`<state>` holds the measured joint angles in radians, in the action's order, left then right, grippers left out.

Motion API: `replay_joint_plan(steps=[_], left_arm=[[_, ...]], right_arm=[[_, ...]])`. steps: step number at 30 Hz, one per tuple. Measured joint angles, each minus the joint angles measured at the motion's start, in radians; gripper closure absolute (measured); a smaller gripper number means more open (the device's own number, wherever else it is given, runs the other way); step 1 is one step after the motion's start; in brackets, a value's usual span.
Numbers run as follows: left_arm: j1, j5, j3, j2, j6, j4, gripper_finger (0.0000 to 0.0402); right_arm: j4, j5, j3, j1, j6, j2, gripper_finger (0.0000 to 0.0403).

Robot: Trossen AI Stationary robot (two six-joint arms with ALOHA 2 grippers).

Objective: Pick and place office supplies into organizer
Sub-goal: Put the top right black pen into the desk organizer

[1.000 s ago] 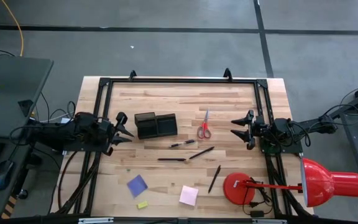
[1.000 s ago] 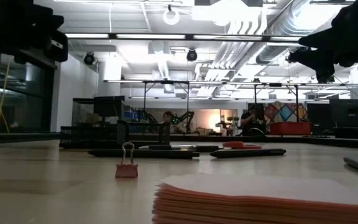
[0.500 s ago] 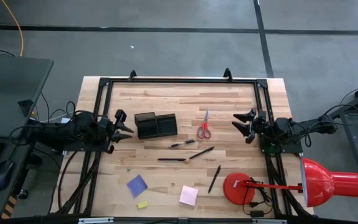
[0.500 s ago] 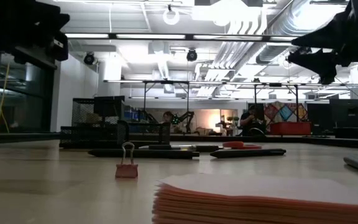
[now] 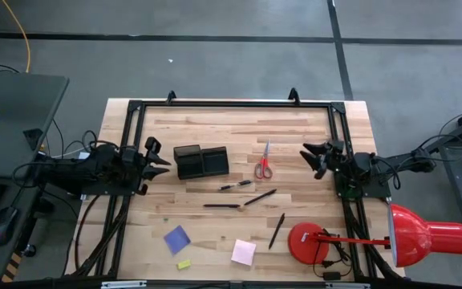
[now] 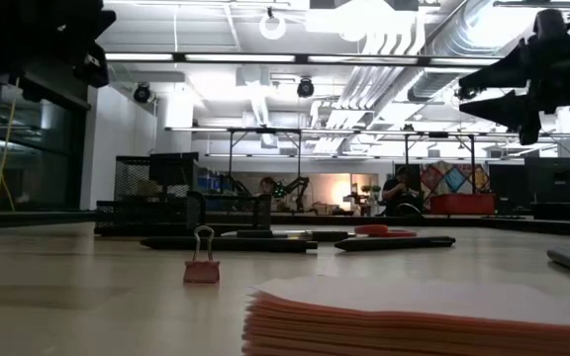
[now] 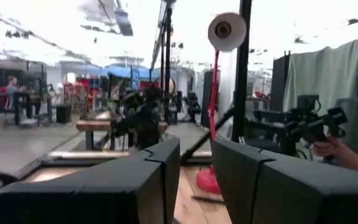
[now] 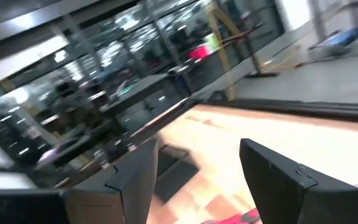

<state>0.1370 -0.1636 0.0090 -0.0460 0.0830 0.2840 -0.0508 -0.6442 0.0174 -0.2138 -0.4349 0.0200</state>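
Left pincer [image 5: 160, 163] at worktop's [image 5: 295, 128] left edge, above surface, fingers narrowly parted, holding nothing. Just beside it, black organizer [image 5: 201, 160], standing apart from pincer. Blue-purple note pad [image 5: 177, 238], yellow eraser [image 5: 184, 264], pink note pad [image 5: 244, 252] near front edge. Dark pens [image 5: 222, 205] scattered mid-worktop. Red-handled scissors [image 5: 263, 162] right of organizer. Right pincer [image 5: 310, 155] near right edge, raised, fingers half open, empty. Red desk lamp [image 5: 311, 241] at front right corner.
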Motion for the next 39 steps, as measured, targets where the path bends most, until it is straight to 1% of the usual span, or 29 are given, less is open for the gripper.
replay_joint_plan(steps=[2, 6, 9, 10, 14, 16, 21, 25, 28, 31, 33, 35, 37, 39], left_arm=[[0.000, 0.007, 0.000, -0.001, -0.002, -0.006, 0.0318], [0.000, 0.043, 0.000, 0.000, -0.007, -0.003, 0.0318], [0.000, 0.073, 0.000, 0.000, -0.007, -0.003, 0.0318], [0.000, 0.079, 0.000, 0.000, -0.007, -0.003, 0.0318], [0.000, 0.082, 0.000, 0.000, -0.025, -0.003, 0.0318], [0.000, 0.084, 0.000, 0.000, -0.027, -0.004, 0.0318], [0.000, 0.114, 0.000, 0.000, -0.030, -0.013, 0.0318], [0.000, 0.152, 0.000, 0.000, -0.031, -0.041, 0.0318], [0.000, 0.186, 0.000, 0.000, -0.031, -0.060, 0.0318], [0.000, 0.208, 0.000, 0.000, -0.030, -0.068, 0.0318], [0.000, 0.210, 0.000, 0.000, -0.030, -0.072, 0.0318], [0.000, 0.210, 0.000, 0.000, -0.027, -0.071, 0.0318], [0.000, 0.210, 0.000, 0.000, -0.026, -0.072, 0.0318], [0.000, 0.210, 0.000, 0.000, -0.026, -0.075, 0.0318]], right_arm=[[0.000, 0.017, 0.000, 0.000, 0.014, 0.009, 0.0179], [0.002, -0.009, 0.000, 0.000, 0.009, 0.052, 0.0178], [0.002, -0.002, 0.000, 0.000, -0.052, 0.113, 0.0178], [0.002, 0.035, 0.000, 0.000, -0.063, 0.138, 0.0178], [-0.024, 0.252, 0.000, 0.000, -0.021, 0.233, 0.0178], [-0.057, 0.310, 0.000, -0.007, 0.005, 0.284, 0.0178], [-0.116, 0.325, 0.000, -0.019, 0.113, 0.433, 0.0178], [-0.136, 0.374, 0.014, -0.019, 0.147, 0.559, 0.0178], [-0.127, 0.364, 0.081, -0.031, 0.197, 0.675, 0.0179], [-0.086, 0.370, 0.205, -0.037, 0.279, 0.776, 0.0179], [-0.018, 0.374, 0.307, -0.037, 0.311, 0.836, 0.0179], [0.087, 0.372, 0.411, -0.036, 0.348, 0.908, 0.0179], [0.191, 0.363, 0.493, -0.036, 0.365, 0.992, 0.0179], [0.252, 0.366, 0.565, -0.036, 0.391, 1.086, 0.0179]])
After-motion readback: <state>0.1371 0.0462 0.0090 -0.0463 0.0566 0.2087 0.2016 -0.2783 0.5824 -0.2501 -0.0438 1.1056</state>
